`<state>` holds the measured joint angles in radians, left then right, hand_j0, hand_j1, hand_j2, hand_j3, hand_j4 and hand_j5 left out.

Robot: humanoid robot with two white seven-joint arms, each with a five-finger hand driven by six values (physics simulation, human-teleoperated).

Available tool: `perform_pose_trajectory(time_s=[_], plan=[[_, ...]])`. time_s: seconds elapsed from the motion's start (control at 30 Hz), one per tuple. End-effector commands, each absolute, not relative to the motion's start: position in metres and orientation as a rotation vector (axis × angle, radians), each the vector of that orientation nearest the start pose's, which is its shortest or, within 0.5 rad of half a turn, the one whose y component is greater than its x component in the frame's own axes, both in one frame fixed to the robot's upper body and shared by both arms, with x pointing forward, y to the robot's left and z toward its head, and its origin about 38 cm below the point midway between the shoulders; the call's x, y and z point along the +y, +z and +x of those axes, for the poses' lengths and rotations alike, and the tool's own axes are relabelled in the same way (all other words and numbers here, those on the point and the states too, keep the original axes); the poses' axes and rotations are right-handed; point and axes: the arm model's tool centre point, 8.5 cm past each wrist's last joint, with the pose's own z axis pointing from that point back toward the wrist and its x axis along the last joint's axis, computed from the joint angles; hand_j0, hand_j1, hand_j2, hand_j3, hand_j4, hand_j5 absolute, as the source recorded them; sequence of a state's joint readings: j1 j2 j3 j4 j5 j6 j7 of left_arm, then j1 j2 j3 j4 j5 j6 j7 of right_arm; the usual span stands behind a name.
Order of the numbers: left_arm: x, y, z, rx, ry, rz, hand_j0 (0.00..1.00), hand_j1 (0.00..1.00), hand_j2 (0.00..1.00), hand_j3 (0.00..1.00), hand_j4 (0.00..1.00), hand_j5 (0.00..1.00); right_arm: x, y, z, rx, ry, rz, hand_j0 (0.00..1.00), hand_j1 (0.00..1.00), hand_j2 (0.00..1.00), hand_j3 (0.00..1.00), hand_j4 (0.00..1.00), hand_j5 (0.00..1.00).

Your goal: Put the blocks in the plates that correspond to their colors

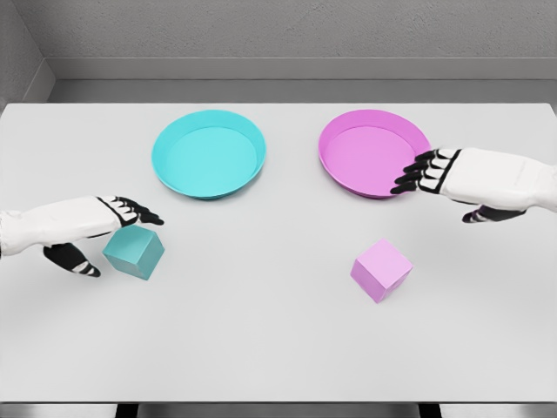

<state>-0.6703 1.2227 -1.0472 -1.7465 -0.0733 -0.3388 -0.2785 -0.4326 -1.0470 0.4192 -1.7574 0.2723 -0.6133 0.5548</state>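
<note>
A cyan block (134, 252) lies on the white table at the left, in front of a cyan plate (209, 154). My left hand (109, 231) hovers right at the block's left side, fingers spread over its top and thumb low beside it, holding nothing. A pink block (381, 270) sits at the right centre, below a pink plate (372, 153). Over the pink plate's right rim, well above the pink block, my right hand (431, 183) hangs open with its fingers pointing left.
The white table (261, 348) reaches a grey wall at the back. Both plates stand side by side in the far half. The table's front edge runs along the bottom of the view.
</note>
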Motion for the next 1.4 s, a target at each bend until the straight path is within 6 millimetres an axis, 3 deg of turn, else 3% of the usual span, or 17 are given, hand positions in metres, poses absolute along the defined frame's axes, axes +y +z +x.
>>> perform_pose_trajectory(time_s=[0.0,0.43,0.77,0.9,1.17,1.37], plan=[[0.332,0.190,0.358,-1.216,-1.888,0.218,1.00,1.00,1.00,1.00,1.00,1.00,-0.318,0.250,0.362,1.965,-3.014,0.474,0.95,0.95,0.95,0.95,0.95,0.95],[0.324,0.182,0.363,-1.197,-1.870,0.227,1.00,1.00,1.00,1.00,1.00,1.00,-0.300,0.216,0.353,1.929,-3.069,0.288,0.90,0.90,0.90,0.90,0.90,0.90],[0.305,0.170,0.371,-1.189,-1.866,0.242,1.00,1.00,1.00,1.00,1.00,1.00,-0.294,0.216,0.354,1.946,-3.050,0.275,0.89,0.89,0.89,0.89,0.89,0.89],[0.304,0.167,0.370,-1.178,-1.864,0.241,1.00,1.00,1.00,1.00,1.00,1.00,-0.283,0.209,0.353,1.973,-3.028,0.222,0.87,0.87,0.87,0.87,0.87,0.87],[0.305,0.165,0.369,-1.164,-1.886,0.256,1.00,1.00,1.00,1.00,1.00,1.00,-0.284,0.204,0.351,1.946,-3.053,0.199,0.86,0.86,0.86,0.86,0.86,0.86],[0.303,0.165,0.368,-1.173,-1.898,0.248,0.66,0.66,0.66,0.66,0.66,0.66,-0.283,0.199,0.348,1.932,-3.066,0.174,0.87,0.87,0.87,0.87,0.87,0.87]])
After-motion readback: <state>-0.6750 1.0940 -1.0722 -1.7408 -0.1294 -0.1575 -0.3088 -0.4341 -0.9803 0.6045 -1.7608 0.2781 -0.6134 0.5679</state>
